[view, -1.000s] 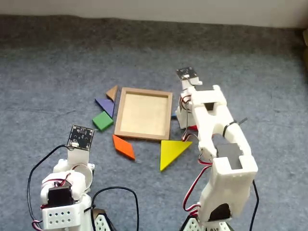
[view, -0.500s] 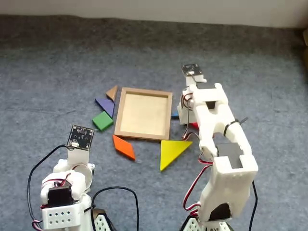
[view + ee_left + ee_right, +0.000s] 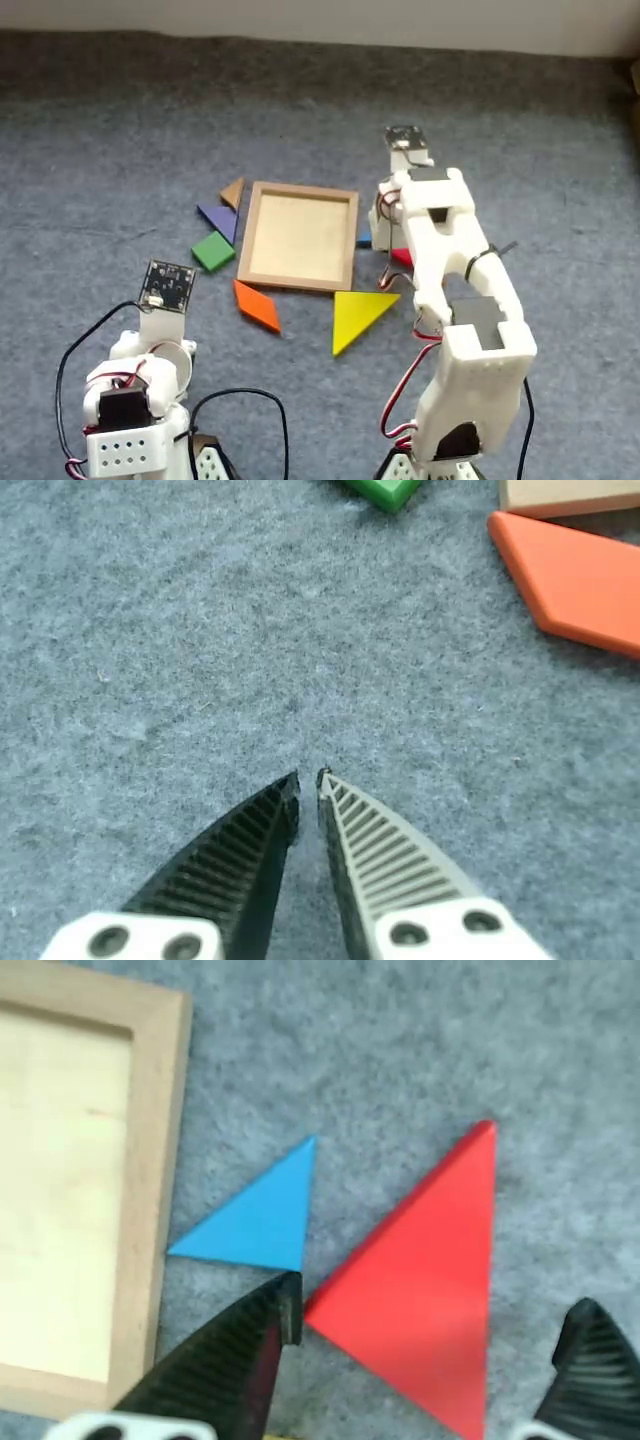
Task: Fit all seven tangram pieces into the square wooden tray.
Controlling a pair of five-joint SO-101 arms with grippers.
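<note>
My right fingers (image 3: 240, 1360) are spread wide and hold nothing. They hang just over the red triangle piece (image 3: 425, 1300), which lies flat on the grey carpet (image 3: 400, 1040) between them. Its square corner sits just beside one fingertip and points toward the square wooden tray (image 3: 150, 1190). Its long edge faces my other fingertip, on the side away from the tray, and runs about the same way as the tray's wall. The small blue triangle piece (image 3: 260, 1222) lies between the red one and the tray, with one point close up to the wooden wall.

The tray has nothing in it yet, so I think the job is at its very start.

My left fingers (image 3: 350, 820) are pressed almost together and hold nothing. They sit low over bare carpet on the far side of the tray, near the orange slanted piece (image 3: 575, 580). So my right arm is much nearer the red triangle. I think a pinch from corner to long edge could make it twist.
</note>
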